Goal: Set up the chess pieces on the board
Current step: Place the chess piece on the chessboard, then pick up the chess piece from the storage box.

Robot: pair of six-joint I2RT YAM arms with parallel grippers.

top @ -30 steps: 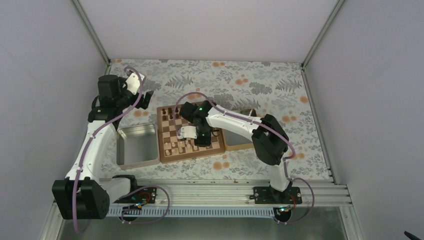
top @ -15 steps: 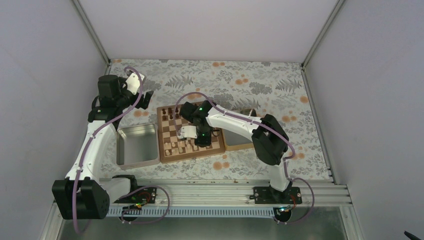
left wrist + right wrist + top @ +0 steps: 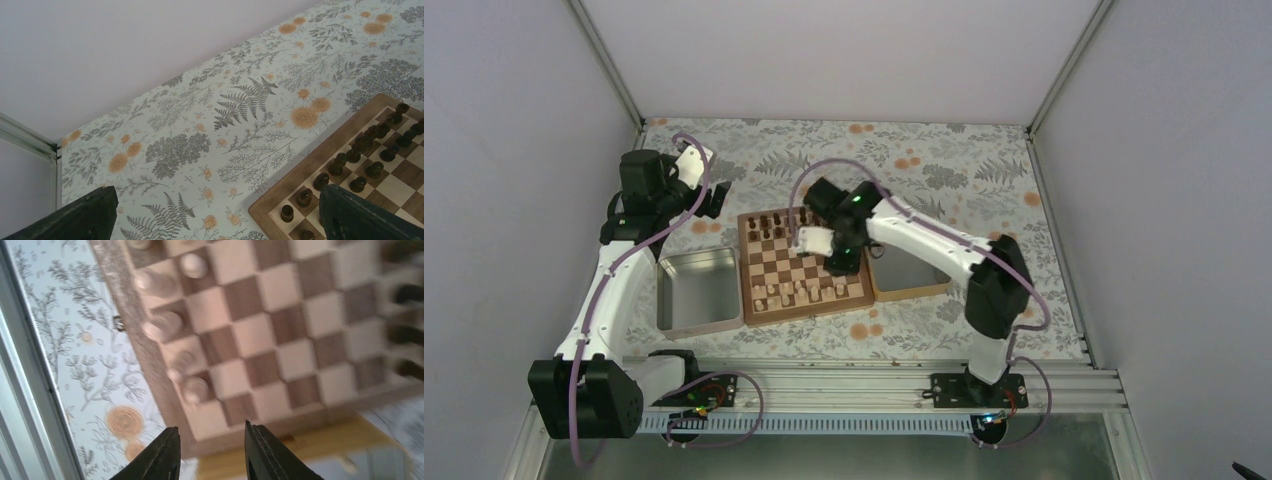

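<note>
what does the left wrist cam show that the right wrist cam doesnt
Only the left wrist view shows the back wall, a frame post and the left gripper, open over the floral cloth. Only the right wrist view shows the pale chess pieces along one edge of the board, the wooden-rimmed tray and the right gripper, open and empty. Both show the board, the cloth and the dark pieces, which are only blurred shapes in the right wrist view.

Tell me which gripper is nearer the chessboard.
Right. The right gripper hangs over the right side of the chessboard; the left gripper sits beyond its far-left corner, over the floral tabletop.
</note>
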